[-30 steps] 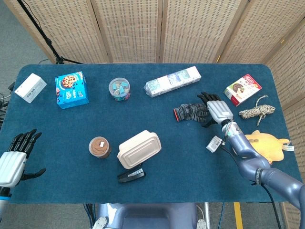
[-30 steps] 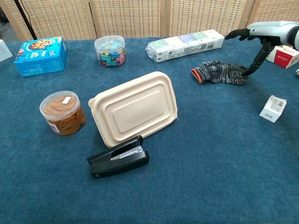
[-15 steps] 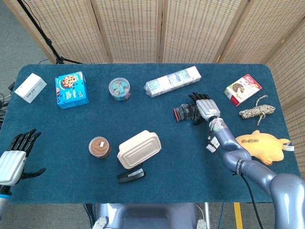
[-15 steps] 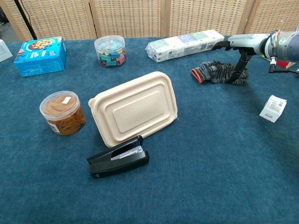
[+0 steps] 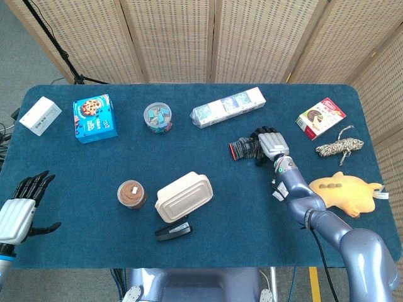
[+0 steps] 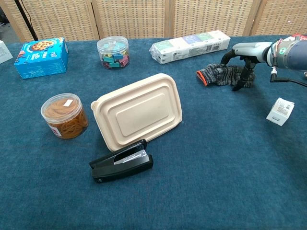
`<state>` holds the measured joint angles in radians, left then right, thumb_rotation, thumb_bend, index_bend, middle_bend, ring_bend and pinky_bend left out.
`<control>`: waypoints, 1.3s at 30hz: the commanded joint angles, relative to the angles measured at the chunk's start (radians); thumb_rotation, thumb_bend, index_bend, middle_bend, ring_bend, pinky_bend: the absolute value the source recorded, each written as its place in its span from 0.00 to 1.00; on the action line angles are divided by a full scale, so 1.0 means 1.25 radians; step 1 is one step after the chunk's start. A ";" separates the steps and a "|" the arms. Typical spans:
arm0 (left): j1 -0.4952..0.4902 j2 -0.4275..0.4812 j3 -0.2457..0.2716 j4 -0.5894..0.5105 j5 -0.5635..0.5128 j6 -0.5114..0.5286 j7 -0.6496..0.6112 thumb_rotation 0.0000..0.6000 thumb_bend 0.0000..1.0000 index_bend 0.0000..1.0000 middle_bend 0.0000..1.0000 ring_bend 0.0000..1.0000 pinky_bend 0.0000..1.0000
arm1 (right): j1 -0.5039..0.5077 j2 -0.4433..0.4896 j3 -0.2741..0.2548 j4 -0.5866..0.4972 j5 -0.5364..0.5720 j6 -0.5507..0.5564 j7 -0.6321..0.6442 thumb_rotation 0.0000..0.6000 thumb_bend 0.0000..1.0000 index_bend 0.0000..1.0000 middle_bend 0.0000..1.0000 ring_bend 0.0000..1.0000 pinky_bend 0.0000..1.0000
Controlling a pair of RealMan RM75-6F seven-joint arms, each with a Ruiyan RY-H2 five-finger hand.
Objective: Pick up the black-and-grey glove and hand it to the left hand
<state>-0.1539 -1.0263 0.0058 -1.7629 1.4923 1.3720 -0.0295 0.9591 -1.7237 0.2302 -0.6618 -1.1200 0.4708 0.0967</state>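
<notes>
Right hand (image 6: pixel 242 60) arches over the black-and-grey glove (image 6: pixel 221 75), fingers curling onto it, grasp apparently unfinished; lifting toward the open, waiting left hand (image 5: pixel 17 211) comes next.

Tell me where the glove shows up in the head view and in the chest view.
Head view: the glove lies right of centre, under the right hand.
Chest view: the glove lies at upper right, again under the right hand.
Shared landmark: the long white pack lies just beyond the glove in both.
</notes>
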 commanded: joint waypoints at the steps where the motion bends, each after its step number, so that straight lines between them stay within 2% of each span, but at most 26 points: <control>1: 0.000 0.000 0.000 0.000 -0.001 -0.001 -0.002 1.00 0.00 0.00 0.00 0.00 0.00 | 0.003 -0.014 0.002 0.018 -0.013 0.007 0.016 1.00 0.12 0.29 0.20 0.07 0.15; 6: 0.000 0.000 -0.001 0.000 -0.002 -0.004 -0.002 1.00 0.00 0.00 0.00 0.00 0.00 | 0.005 -0.038 0.005 0.049 -0.035 0.027 0.044 1.00 0.21 0.38 0.31 0.18 0.24; 9: 0.001 0.000 0.000 0.001 0.000 -0.002 -0.001 1.00 0.00 0.00 0.00 0.00 0.00 | 0.001 -0.049 0.009 0.058 -0.049 0.050 0.073 1.00 0.29 0.44 0.40 0.27 0.32; 12: 0.002 -0.001 0.000 0.002 0.000 -0.003 0.000 1.00 0.00 0.00 0.00 0.00 0.00 | -0.003 -0.053 0.009 0.063 -0.064 0.062 0.101 1.00 0.44 0.49 0.46 0.33 0.38; 16: 0.002 -0.002 0.000 0.003 0.001 -0.004 0.004 1.00 0.00 0.00 0.00 0.00 0.00 | -0.007 -0.046 0.009 0.053 -0.081 0.071 0.138 1.00 0.65 0.51 0.48 0.36 0.42; 20: -0.011 -0.002 0.002 0.010 0.011 -0.022 0.035 1.00 0.00 0.00 0.00 0.00 0.00 | -0.013 -0.029 0.005 0.028 -0.097 0.078 0.159 1.00 0.75 0.52 0.49 0.37 0.42; 23: -0.022 0.002 0.004 0.007 0.013 -0.041 0.050 1.00 0.00 0.00 0.00 0.00 0.00 | -0.017 -0.019 0.005 0.012 -0.098 0.080 0.163 1.00 0.79 0.54 0.50 0.38 0.43; 28: -0.040 0.008 0.002 0.005 0.016 -0.065 0.051 1.00 0.00 0.00 0.00 0.00 0.00 | -0.024 0.007 0.036 -0.047 -0.065 0.062 0.196 1.00 0.81 0.55 0.51 0.39 0.44; 34: -0.095 0.014 -0.012 0.027 0.076 -0.098 0.042 1.00 0.00 0.00 0.00 0.00 0.00 | -0.039 0.068 0.061 -0.175 -0.031 0.076 0.180 1.00 0.81 0.55 0.51 0.39 0.45; 39: -0.173 0.050 -0.021 -0.007 0.134 -0.170 0.021 1.00 0.00 0.00 0.00 0.00 0.00 | -0.054 0.116 0.079 -0.312 0.036 0.109 0.103 1.00 0.82 0.55 0.51 0.39 0.45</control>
<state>-0.3347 -0.9854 -0.0130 -1.7501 1.6383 1.1944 0.0094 0.9059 -1.6191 0.3104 -0.9714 -1.1274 0.5816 0.2816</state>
